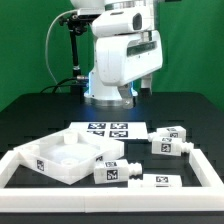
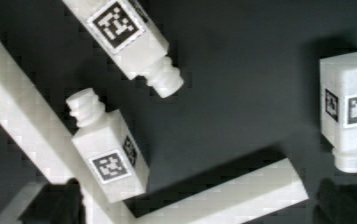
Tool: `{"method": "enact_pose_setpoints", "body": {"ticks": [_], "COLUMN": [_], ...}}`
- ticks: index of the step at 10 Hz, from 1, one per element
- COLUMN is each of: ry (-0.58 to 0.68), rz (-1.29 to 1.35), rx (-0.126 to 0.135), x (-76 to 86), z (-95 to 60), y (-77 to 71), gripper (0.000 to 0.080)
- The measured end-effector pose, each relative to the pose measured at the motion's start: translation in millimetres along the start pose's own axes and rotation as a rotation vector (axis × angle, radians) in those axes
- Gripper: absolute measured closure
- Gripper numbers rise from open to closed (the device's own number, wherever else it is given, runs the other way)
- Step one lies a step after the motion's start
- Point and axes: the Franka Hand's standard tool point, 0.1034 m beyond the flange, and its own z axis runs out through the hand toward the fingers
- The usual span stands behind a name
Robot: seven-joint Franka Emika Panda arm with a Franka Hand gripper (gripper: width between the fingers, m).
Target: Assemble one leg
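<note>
Three legs show in the wrist view, all lying on the black table: one leg [image 2: 130,40], a second leg [image 2: 104,140] and a third leg [image 2: 349,100], each a stubby white post with a square tag. In the exterior view, legs lie at the right [image 1: 170,141], at the front middle [image 1: 112,172] and at the front right [image 1: 165,181]. My gripper [image 1: 137,92] hangs high above the table, behind the parts. In the wrist view my gripper [image 2: 193,215] is open and empty, with two dark fingers [image 2: 42,205] blurred at the edge.
The large white square tray-like panel [image 1: 65,155] lies at the front of the exterior view's left; it does not show in the wrist view [image 2: 246,190]. The marker board [image 1: 105,128] lies behind it. A white rail [image 1: 205,168] borders the work area and also shows in the wrist view [image 2: 15,90].
</note>
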Motion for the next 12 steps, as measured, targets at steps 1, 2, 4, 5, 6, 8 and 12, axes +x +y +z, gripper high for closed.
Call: {"method": "enact_pose_setpoints", "body": {"ticks": [1, 2, 4, 5, 6, 8, 12], "ry": [0.005, 0.006, 0.004, 0.004, 0.003, 0.002, 0.000], "rz": [0.000, 0.000, 0.000, 0.000, 0.000, -0.001, -0.174], "rx": [0.005, 0.005, 0.005, 0.007, 0.007, 0.008, 0.036], "x": [-0.7, -0.8, -1.1, -1.2, -1.3, -1.5, -23.8], "z": [0.3, 0.3, 1.0, 1.6, 1.8, 2.0, 36.9], "y": [-1.5, -1.5, -1.7, -1.9, -2.0, -2.1, 14.4], "gripper": [0.0150, 0.0150, 0.0150, 0.0150, 0.0150, 0.0150, 0.0150]}}
